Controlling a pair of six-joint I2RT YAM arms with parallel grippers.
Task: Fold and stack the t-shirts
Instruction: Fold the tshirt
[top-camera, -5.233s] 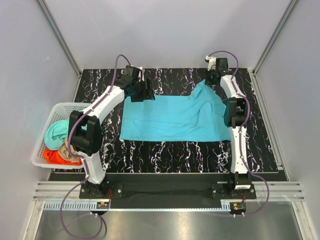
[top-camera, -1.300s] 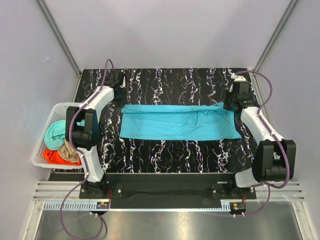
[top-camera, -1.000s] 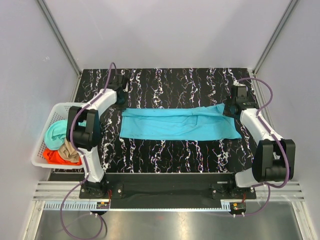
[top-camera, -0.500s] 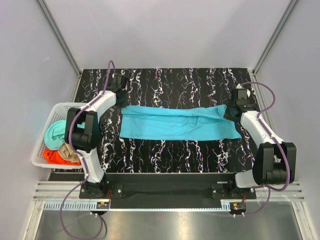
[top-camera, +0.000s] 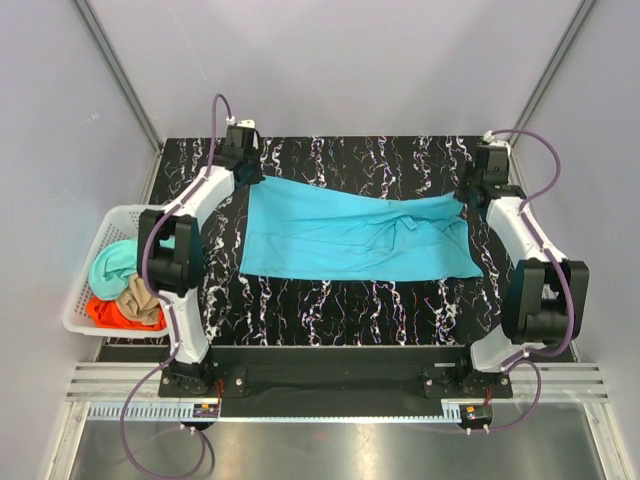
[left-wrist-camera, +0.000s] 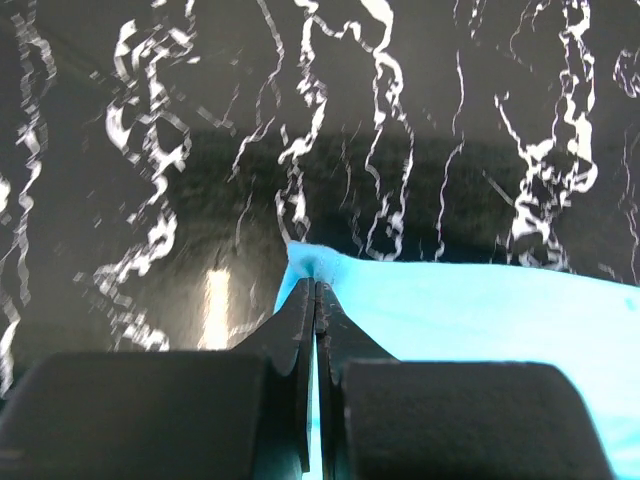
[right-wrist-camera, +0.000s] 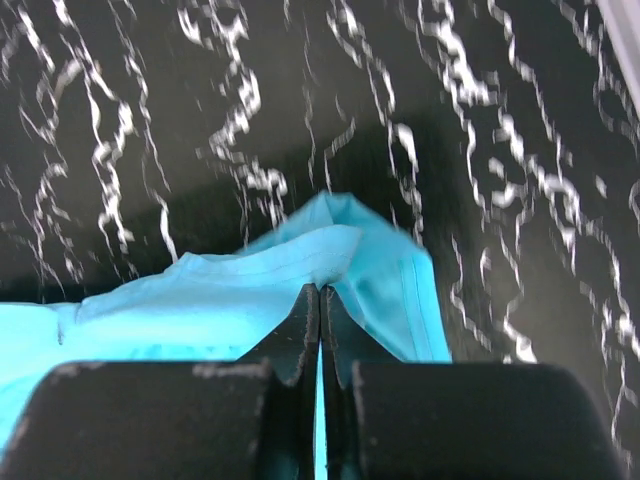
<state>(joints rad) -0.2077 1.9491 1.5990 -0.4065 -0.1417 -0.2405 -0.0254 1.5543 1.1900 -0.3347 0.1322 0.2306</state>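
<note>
- Though spread wide, cyan t-shirt (top-camera: 350, 235) is pinched at two corners.
- Left end effector (left-wrist-camera: 315, 288): clamped on corner at fingertips.
- Right end effector (right-wrist-camera: 320, 292): clamped likewise.

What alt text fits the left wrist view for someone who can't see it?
The left claw, its fingers closed together, pinches one corner of a cyan t-shirt, and the cloth runs off toward the right edge. Beyond it is a black table veined with white.
</note>
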